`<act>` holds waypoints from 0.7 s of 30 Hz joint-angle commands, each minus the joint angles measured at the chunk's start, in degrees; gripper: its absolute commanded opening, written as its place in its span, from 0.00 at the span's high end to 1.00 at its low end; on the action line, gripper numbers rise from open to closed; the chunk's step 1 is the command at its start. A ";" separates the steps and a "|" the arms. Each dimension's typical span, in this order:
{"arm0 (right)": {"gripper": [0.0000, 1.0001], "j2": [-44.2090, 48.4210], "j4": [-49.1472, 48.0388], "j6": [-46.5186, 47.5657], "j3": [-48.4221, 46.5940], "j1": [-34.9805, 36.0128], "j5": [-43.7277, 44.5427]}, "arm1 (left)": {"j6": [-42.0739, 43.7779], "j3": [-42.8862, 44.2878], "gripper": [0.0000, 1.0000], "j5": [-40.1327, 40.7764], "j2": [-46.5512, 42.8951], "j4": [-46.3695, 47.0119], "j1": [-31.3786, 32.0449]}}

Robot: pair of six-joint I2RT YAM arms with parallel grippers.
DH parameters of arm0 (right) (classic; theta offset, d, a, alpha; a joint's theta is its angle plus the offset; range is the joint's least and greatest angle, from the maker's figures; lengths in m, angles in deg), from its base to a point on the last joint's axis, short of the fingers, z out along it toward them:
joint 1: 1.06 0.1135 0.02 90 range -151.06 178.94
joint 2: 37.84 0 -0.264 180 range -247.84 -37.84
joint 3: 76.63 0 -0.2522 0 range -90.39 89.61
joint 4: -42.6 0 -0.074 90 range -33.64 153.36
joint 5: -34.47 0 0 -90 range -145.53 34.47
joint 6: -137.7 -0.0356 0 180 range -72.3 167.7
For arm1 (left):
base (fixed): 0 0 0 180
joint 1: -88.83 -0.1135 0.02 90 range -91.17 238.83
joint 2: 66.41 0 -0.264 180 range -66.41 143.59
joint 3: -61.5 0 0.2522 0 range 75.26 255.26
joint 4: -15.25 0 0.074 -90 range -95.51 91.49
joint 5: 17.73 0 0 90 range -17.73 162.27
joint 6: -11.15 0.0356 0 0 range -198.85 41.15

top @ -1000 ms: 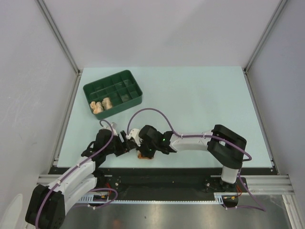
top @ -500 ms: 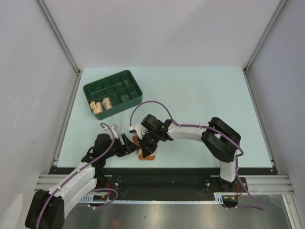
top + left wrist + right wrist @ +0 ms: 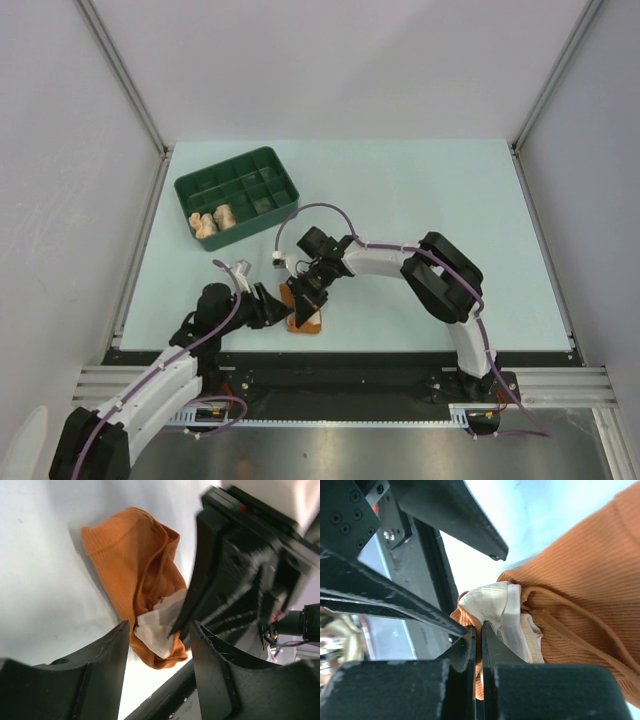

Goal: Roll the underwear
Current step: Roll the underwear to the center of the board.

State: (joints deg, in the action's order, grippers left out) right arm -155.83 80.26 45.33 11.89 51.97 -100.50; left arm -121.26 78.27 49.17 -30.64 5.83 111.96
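The rust-orange underwear [image 3: 306, 318] with cream edging lies crumpled near the table's front edge, and it also shows in the left wrist view [image 3: 134, 575] and the right wrist view [image 3: 580, 580]. My right gripper [image 3: 304, 292] is shut on its cream-edged end [image 3: 492, 602], with the jaws pinched together on the cloth [image 3: 479, 630]. My left gripper [image 3: 268, 306] is open just left of the garment, its fingers [image 3: 102, 667] apart and holding nothing. The peach roll [image 3: 205, 226] and the cream roll [image 3: 224, 214] sit in the dark green tray [image 3: 270, 165].
The green compartment tray stands at the back left of the pale table. The table's front edge and the black rail [image 3: 340, 360] run right beside the garment. The two grippers are very close together.
The right arm has swung its elbow left and its gripper has moved slightly away from the front edge, still on the garment. More of the orange cloth shows. The left gripper has barely moved.
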 commanded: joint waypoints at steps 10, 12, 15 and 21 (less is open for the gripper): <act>1.00 -7.77 -3.34 -5.80 -5.87 -4.78 -4.95 | -0.57 -8.28 0.48 -3.54 4.66 10.52 6.13; 1.00 -8.30 -3.33 -6.15 -6.49 -5.22 -5.21 | -0.48 -8.10 0.50 -2.75 4.84 9.56 6.22; 1.00 -9.09 -3.68 -6.59 -7.45 -5.84 -5.65 | -0.91 -8.19 0.51 -1.70 4.75 8.50 6.57; 1.00 -9.71 -5.00 -7.47 -7.63 -7.42 -6.79 | -2.23 -8.45 0.67 0.76 3.08 6.47 7.10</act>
State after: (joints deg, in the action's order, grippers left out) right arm -163.72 81.00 37.63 6.54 47.08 -112.48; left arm -121.76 78.24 50.86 -26.36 12.41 117.86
